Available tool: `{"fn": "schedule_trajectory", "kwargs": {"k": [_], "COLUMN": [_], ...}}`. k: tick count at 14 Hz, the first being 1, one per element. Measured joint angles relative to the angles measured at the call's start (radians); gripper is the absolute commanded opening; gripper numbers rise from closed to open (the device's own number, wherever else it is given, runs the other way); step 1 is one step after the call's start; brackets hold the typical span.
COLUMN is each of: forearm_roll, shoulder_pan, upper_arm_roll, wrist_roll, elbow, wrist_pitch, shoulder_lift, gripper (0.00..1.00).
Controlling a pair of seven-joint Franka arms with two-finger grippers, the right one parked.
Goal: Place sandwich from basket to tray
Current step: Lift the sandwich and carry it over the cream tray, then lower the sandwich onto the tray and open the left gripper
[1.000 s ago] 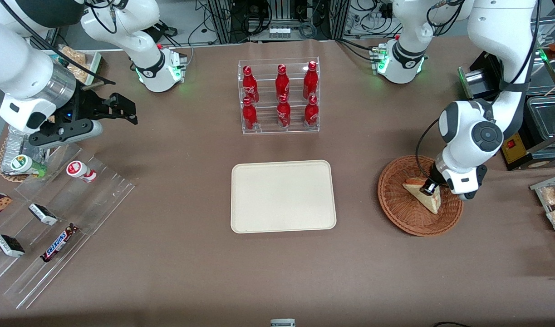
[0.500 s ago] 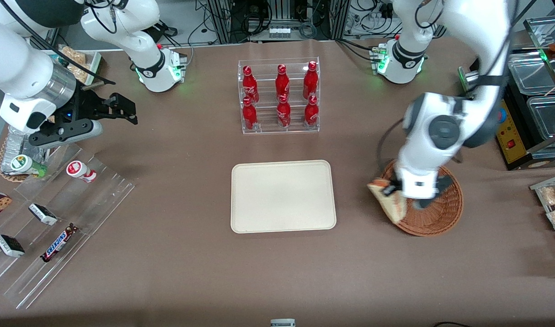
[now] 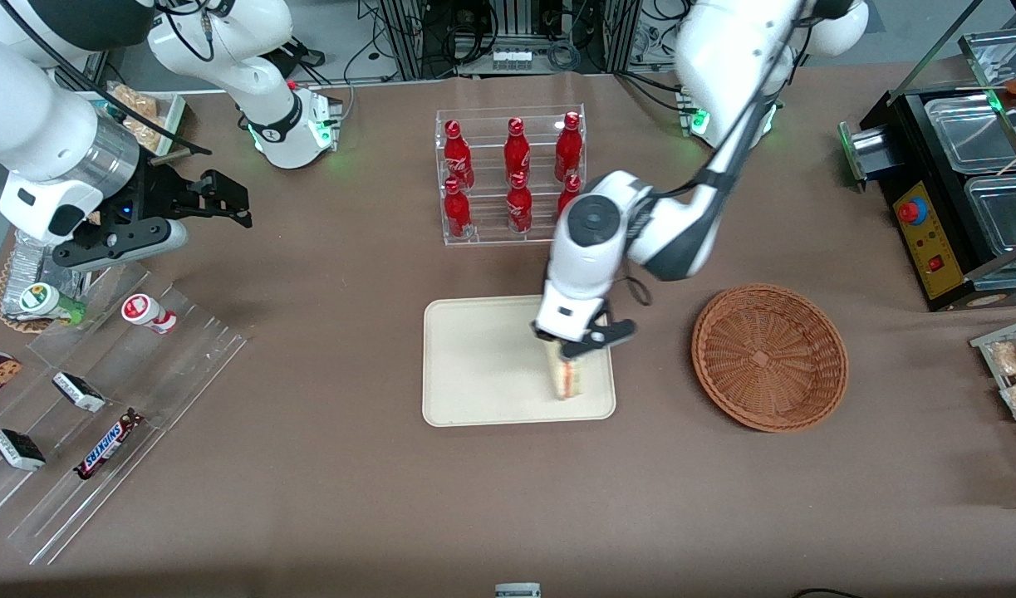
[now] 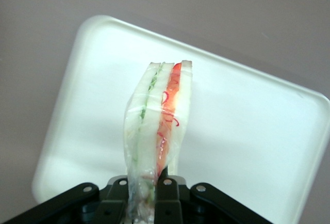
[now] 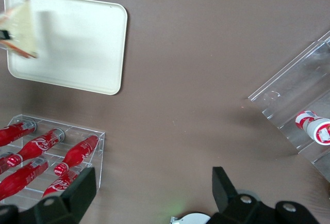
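1. My triangular white-bread sandwich wedge (image 3: pixel 566 379) with red and green filling hangs from the left arm's black two-finger claw (image 3: pixel 576 347), cut edge pointing away from the claw. In the left wrist view the sandwich (image 4: pixel 157 131) is pinched between the fingers (image 4: pixel 169 203), which press on both bread faces.
2. Directly under the claw lies the flat rectangular cream-beige plastic tray (image 3: pixel 483 365). The claw is over the part of the tray nearest the working arm's end of the table. I cannot tell whether the wedge's tip touches the tray or hangs just above it.
3. From the wrist, the tray (image 4: pixel 247 126) fills the space below the sandwich.
4. The right wrist view catches the sandwich (image 5: pixel 20 30) over one end of the tray (image 5: pixel 77 43).
5. The round reddish-brown woven wicker basket (image 3: pixel 769 357) sits well apart from the claw, toward the working arm's end of the table, with nothing in it.
6. Farther from the front camera than the claw stands a clear acrylic rack of red bottles (image 3: pixel 512 174), partly covered by the arm's wrist.
7. Toward the parked arm's end, clear acrylic racks (image 3: pixel 100 399) hold small snack packs.
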Motion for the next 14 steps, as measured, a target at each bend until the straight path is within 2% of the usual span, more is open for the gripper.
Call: {"fn": "schedule_trajectory", "kwargs": {"k": [4,6,7,8,14], "forearm_roll": [0.024,0.055,0.059,0.060,0.108], "shoulder_pan": [-0.083,-0.091,-0.091,-0.091,-0.090], "upper_arm_roll": [0.004,0.005,0.006,0.008,0.018], "wrist_roll": [-0.003,-0.023,-0.027,-0.031,-0.062], "elbow": [0.029,0.036,0.037,0.037,0.072], "wrist_pitch": [0.094,0.094,0.094,0.094,0.070], "shoulder_lift": [0.083,0.100,0.103,0.103,0.076], "gripper": [0.05,0.12,0.38,0.98,1.00]}}
